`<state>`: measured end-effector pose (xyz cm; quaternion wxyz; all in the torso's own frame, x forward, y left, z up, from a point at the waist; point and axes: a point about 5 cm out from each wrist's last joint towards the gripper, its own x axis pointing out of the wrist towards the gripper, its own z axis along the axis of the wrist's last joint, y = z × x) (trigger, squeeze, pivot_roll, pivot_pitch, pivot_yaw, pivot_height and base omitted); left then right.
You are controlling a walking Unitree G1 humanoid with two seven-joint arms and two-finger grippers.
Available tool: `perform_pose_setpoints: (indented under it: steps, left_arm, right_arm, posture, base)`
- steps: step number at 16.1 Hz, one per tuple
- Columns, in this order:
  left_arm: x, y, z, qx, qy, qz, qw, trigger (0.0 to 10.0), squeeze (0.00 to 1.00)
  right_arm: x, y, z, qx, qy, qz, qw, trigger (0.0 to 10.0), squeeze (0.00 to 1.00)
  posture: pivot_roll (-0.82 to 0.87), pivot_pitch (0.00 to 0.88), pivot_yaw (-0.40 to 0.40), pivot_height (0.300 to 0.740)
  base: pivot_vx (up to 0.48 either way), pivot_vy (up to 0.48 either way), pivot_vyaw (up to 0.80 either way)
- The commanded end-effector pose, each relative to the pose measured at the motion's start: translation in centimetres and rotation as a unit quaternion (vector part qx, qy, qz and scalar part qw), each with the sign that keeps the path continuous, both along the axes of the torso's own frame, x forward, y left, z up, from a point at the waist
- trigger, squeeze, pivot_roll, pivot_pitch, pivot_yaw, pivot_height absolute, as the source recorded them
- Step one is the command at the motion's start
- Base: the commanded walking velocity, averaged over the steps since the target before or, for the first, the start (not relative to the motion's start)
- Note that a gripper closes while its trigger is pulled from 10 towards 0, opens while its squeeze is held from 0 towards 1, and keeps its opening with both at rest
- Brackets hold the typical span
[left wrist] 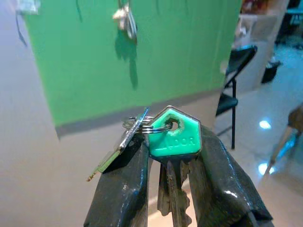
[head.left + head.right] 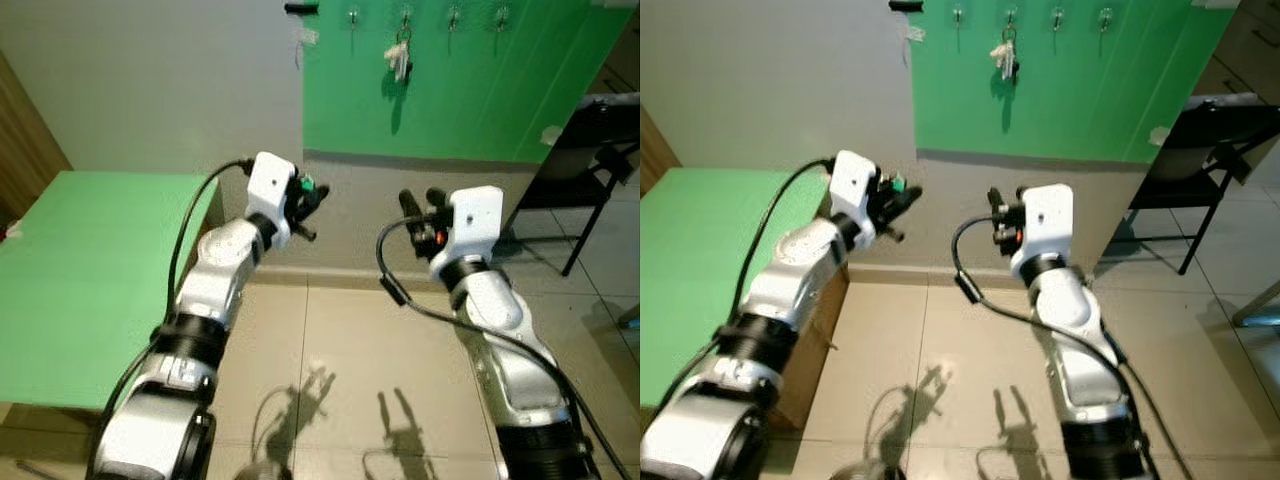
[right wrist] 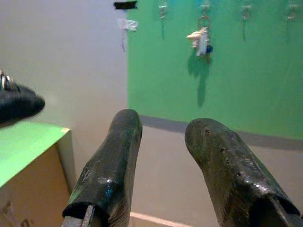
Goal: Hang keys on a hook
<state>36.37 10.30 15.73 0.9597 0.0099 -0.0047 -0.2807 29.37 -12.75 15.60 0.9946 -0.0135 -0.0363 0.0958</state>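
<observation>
The floor (image 2: 340, 330) is lying closest, made of pale tiles, and the shadows of both arms are falling on it. The green board on the wall is the landmark here.

The left hand (image 1: 165, 156) is reaching up and out toward the green board (image 2: 470, 90). Its two black fingers (image 1: 120, 189) are pinching the keys (image 1: 173, 139). The keys have a green plastic head and a metal ring, and one thin silver key is sticking out to the side. In the left eye view the left hand (image 2: 308, 205) is staying below the green board and close to the board's left edge, well apart from it.

The right hand (image 2: 420, 205) is hovering below the green board too, under its middle part. Its two fingers (image 3: 113, 165) are spread apart and are holding nothing.

The counter (image 2: 90, 270) is sitting below the green board and off to its left side. It has a green top.

A black chair (image 2: 585, 170) is standing on the floor below the right end of the green board.

Up on the green board, a row of small hooks (image 2: 453, 17) is running along the top. Another bunch of keys (image 2: 399, 55) is already hanging from one of these hooks.

A small black thing (image 2: 300, 8) is sticking to the gray wall just left of the green board's top corner.
</observation>
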Motion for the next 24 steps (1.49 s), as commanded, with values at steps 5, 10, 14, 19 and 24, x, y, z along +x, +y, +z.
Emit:
perform_pose_setpoints:
  steps: [5,10,14,19,24]
  left_arm:
    - [-0.2,-1.3,0.3,0.003,-0.014,0.002,1.0,10.0,0.0]
    - [-0.2,-1.6,0.3,-0.021,-0.001,0.015,1.0,10.0,0.0]
    - [-0.1,-1.6,0.8,-0.006,-0.018,0.008,1.0,10.0,0.0]
    - [-0.1,-1.6,1.2,-0.027,-0.016,0.014,0.999,10.0,0.0]
    - [0.3,-0.7,1.5,-0.037,-0.012,0.02,0.999,10.0,0.0]
  right_arm:
    - [-0.3,-1.0,-1.6,-0.001,0.018,-0.028,0.999,10.0,0.0]
    - [-0.3,-1.0,-1.9,0.001,0.019,-0.029,0.999,10.0,0.0]
    - [-0.2,-0.9,-2.0,-0.001,0.021,-0.023,1.0,10.0,0.0]
    - [-0.1,-0.6,-2.3,-0.004,0.026,-0.011,1.0,10.0,0.0]
    - [0.0,-0.5,-2.5,-0.006,0.03,-0.004,1.0,10.0,0.0]
  posture:
    - [-0.15,0.005,0.055,0.74]
    - [-0.15,0.003,0.055,0.74]
    - [-0.15,0.0,0.053,0.74]
    - [-0.14,0.0,0.053,0.74]
    - [-0.14,0.0,0.049,0.74]
  base:
    - [0.463,0.0,0.0]
    - [0.428,0.0,0.0]
    - [0.425,0.0,0.0]
    - [0.385,0.194,0.0]
    - [0.292,0.379,0.0]
